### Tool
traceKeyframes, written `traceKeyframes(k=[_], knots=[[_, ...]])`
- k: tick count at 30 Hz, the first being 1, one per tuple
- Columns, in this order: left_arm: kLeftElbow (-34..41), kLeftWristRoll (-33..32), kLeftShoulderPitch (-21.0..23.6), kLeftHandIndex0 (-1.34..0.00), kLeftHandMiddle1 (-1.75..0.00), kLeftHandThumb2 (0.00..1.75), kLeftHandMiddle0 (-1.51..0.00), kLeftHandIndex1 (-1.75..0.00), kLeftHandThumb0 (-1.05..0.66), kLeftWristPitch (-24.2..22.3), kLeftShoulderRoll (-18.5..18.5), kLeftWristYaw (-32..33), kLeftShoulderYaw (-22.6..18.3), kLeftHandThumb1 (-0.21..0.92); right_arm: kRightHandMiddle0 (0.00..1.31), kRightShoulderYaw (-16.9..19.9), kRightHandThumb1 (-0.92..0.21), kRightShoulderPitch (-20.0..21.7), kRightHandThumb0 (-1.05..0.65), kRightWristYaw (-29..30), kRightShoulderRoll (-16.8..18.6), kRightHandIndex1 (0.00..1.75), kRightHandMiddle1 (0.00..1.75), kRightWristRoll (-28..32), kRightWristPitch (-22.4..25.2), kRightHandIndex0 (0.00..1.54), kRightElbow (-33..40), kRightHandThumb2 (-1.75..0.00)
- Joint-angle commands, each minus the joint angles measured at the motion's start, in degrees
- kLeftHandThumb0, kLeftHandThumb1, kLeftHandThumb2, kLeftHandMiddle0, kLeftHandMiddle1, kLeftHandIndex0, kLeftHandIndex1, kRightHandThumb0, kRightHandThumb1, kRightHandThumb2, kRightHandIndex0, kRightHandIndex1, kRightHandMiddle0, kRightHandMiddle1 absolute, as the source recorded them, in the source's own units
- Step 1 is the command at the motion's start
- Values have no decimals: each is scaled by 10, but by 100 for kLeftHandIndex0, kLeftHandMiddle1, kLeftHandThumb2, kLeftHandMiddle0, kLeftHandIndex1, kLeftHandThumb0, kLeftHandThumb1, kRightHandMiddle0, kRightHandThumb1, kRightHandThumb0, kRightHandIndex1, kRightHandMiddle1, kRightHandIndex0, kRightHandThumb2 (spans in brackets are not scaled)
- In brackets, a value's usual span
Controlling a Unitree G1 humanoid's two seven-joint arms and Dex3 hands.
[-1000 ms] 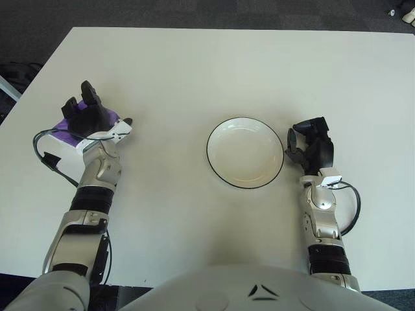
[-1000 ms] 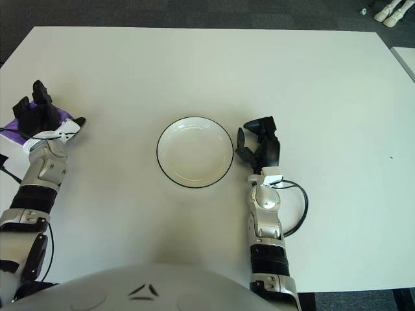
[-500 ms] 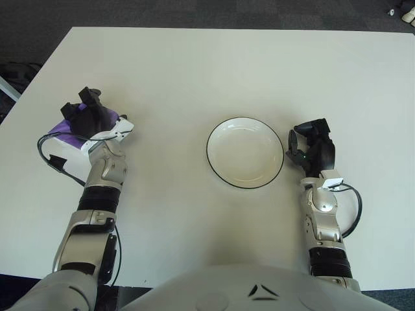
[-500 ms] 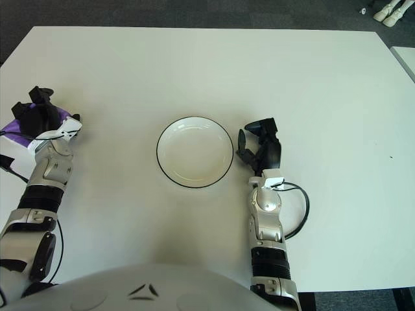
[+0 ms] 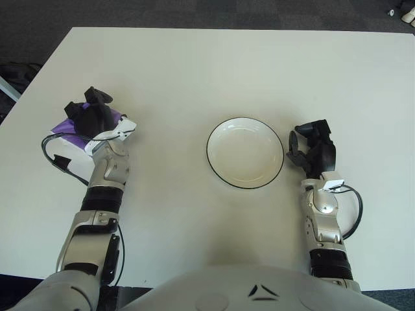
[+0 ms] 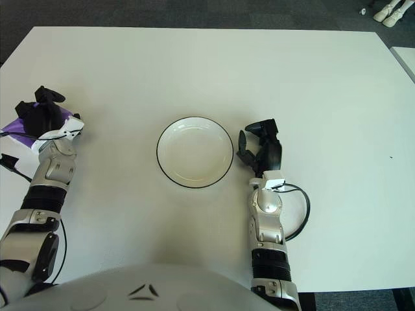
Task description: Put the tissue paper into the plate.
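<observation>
- Left hand [image 5: 91, 116] sits over the purple soft pack of tissue paper [image 5: 65, 127] at the left edge of the white table [image 5: 214, 71]; its dark fingers are curled down onto the pack, and we judge them closed on it, though the contact under the palm is hidden.
- Right hand [image 5: 312, 148] shows just beside the right rim of the round white plate with a dark rim [image 5: 245, 152], fingers curled and holding nothing.
- We find the tissue pack well apart from the plate, with bare tabletop between them; the plate holds nothing.
- We judge the pack light and soft: it should yield under squeeze, and its film wrapper may be slippery.
- We recommend taking it across its short sides, fingers on one long edge and thumb on the other, with moderate pressure.
- Risk noted: a pinch on the top film alone could let the pack sag or slip during the carry.
</observation>
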State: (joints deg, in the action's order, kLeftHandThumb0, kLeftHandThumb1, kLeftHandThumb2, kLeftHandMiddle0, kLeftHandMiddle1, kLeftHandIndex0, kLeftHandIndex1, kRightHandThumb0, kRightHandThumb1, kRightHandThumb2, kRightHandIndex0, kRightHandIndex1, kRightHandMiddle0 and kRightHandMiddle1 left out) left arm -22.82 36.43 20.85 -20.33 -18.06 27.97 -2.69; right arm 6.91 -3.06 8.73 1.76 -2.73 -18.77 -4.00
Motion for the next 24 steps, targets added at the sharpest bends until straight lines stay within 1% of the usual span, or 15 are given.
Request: traceKeyframes(k=[1,12,18,24], knots=[[-54,-41,-70,-54,-175,156,-77,-172,1,-19,61,-34,25,10,31,5,-73,-32,-37,-3,2,122,175,11,26,67,-26,-80],[-59,-43,-69,-52,-170,154,-77,-175,0,-13,65,-24,25,12,30,8,-73,-31,-37,-1,0,122,175,7,34,68,-25,-79],[-74,-53,-66,-57,-170,156,-77,-175,0,26,67,-4,19,9,29,9,-75,-30,-37,7,1,123,175,-1,34,66,-26,-78],[-92,-66,-67,-58,-170,157,-77,-175,0,90,64,18,19,9,29,8,-76,-29,-37,10,1,124,175,-2,31,66,-28,-76]])
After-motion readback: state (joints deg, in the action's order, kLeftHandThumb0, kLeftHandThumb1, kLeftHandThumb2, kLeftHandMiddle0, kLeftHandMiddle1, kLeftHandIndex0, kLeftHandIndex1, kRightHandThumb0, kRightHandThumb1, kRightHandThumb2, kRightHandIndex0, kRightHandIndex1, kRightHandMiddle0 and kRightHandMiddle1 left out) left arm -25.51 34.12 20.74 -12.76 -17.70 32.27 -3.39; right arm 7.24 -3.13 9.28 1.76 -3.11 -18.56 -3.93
